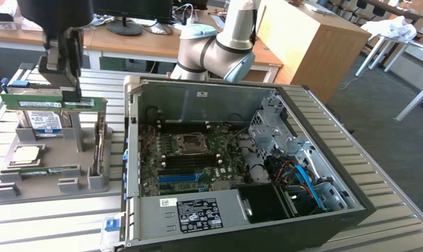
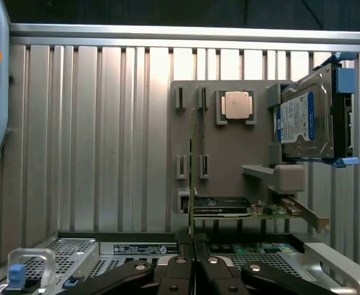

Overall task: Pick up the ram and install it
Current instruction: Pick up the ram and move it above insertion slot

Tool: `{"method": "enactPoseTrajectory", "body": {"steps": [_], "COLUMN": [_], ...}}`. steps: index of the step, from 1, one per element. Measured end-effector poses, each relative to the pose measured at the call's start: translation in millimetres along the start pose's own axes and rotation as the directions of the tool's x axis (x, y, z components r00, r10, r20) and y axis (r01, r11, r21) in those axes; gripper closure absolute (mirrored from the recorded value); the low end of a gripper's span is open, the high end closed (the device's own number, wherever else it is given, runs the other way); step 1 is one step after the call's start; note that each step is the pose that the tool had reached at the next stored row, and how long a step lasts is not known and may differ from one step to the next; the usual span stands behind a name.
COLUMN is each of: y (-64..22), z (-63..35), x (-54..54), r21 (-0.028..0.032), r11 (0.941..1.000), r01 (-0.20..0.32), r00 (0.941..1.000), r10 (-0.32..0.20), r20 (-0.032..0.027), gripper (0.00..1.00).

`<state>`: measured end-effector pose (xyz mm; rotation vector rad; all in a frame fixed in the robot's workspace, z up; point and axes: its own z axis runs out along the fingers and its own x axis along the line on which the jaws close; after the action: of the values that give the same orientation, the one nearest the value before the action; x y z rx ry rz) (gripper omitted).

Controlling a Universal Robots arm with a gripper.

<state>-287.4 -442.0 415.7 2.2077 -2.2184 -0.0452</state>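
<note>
Above the gray tray at the exterior view's left, my fingers are clamped together on the ram stick. They pinch its two flat faces a little off the middle, toward the end nearer the open computer case. The stick hangs level with its faces upright, clear of the tray and apart from everything on it. From the wrist it appears edge-on, a thin line running straight out from between my fingertips.

Under it on the tray are the hard drive, the square processor chip and a second stick like mine, lying in its cradle. The case sits just beside the tray on the slatted metal bench, lid off, with the long dark memory slots showing near the socket in the middle of the board.

I judge this stick to be very light and stiff, but thin and brittle. It should not sag in my grip, yet it could crack or bend its contacts if twisted or pushed in crooked. The faces are smooth, so a firm squeeze matters. The sound place to hold it is where I have it, across the faces near the middle, well away from the contact edge and the end notches.
</note>
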Motion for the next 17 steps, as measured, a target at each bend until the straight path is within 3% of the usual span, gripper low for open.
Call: {"method": "enactPoseTrajectory", "body": {"steps": [17], "y": [-33.6], "z": [-0.9], "x": [-0.2], "r21": [-0.0013], "r11": [1.0000], "r01": [0.005], "r00": [1.0000], "r10": [-0.005], "r20": [0.0013], "gripper": [0.89]}}
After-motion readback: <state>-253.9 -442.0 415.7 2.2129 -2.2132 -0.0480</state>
